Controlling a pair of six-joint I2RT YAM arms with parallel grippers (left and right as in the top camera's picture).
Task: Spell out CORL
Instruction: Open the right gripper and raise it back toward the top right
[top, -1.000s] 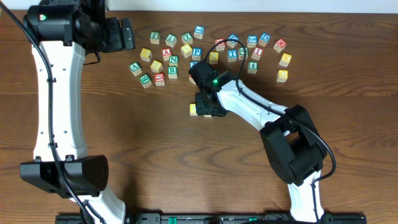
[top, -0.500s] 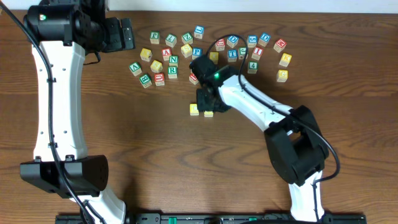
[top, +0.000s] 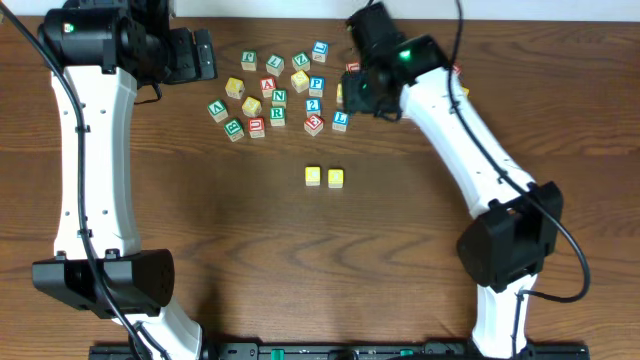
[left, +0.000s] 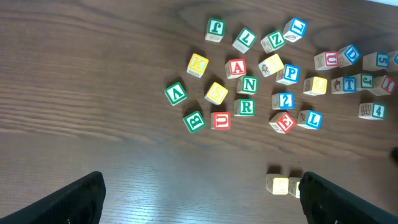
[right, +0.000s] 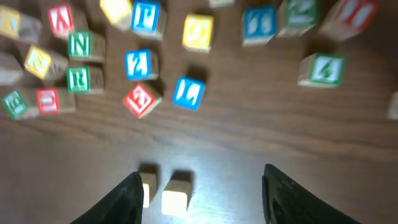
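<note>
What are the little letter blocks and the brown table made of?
Small letter cubes: probably wood; pale bare sides show, faces painted matte colours. Dark brown table: grain lines, slight sheen; real wood or laminate, can't tell.

Dark brown wood-grain table (top: 230, 250), pale strip (top: 560, 6) beyond its far edge, black rail (top: 300, 351) along near edge

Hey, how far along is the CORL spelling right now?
Two small yellow wooden letter blocks sit side by side below the pile. They are apparently C and O, though their letters are unreadable. Nothing is in hand: the right pincer hovers open and empty by the pile. The green R block and blue L block are not yet placed.
</note>
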